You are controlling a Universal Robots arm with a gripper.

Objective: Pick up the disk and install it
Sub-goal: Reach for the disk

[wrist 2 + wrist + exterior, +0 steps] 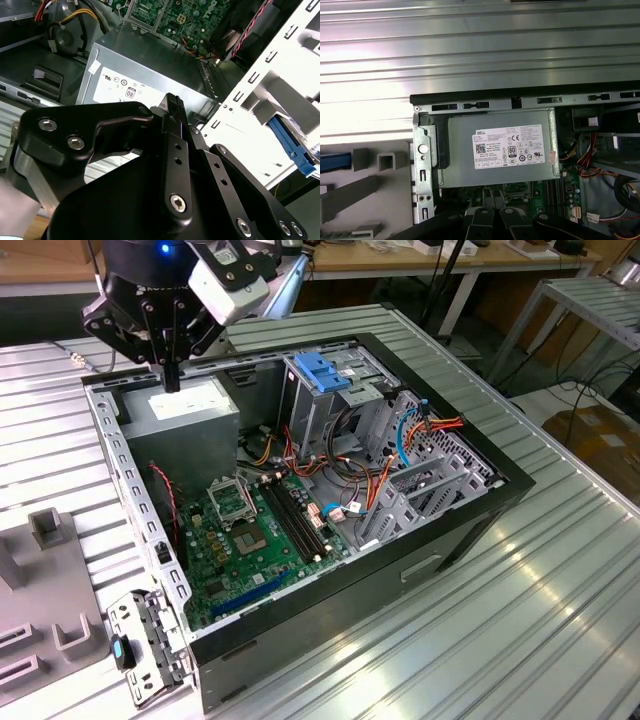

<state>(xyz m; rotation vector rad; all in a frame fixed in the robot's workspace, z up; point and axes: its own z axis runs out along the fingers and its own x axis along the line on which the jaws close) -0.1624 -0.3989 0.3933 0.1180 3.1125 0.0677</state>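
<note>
Barely begun: hanging over the grey power box (185,408) at the open case's (128,490) corner with gripper (172,380) pressed shut and empty, disk maybe that blue strip (335,162) outside

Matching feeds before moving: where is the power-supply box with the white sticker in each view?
Exterior view: power-supply box in the case corner at the exterior view's left, beneath the claw.
Second wrist view: the box between the claw and the motherboard.
First wrist view: the box between the case's black edge and the motherboard.
Shared landmark: the green motherboard.
</note>
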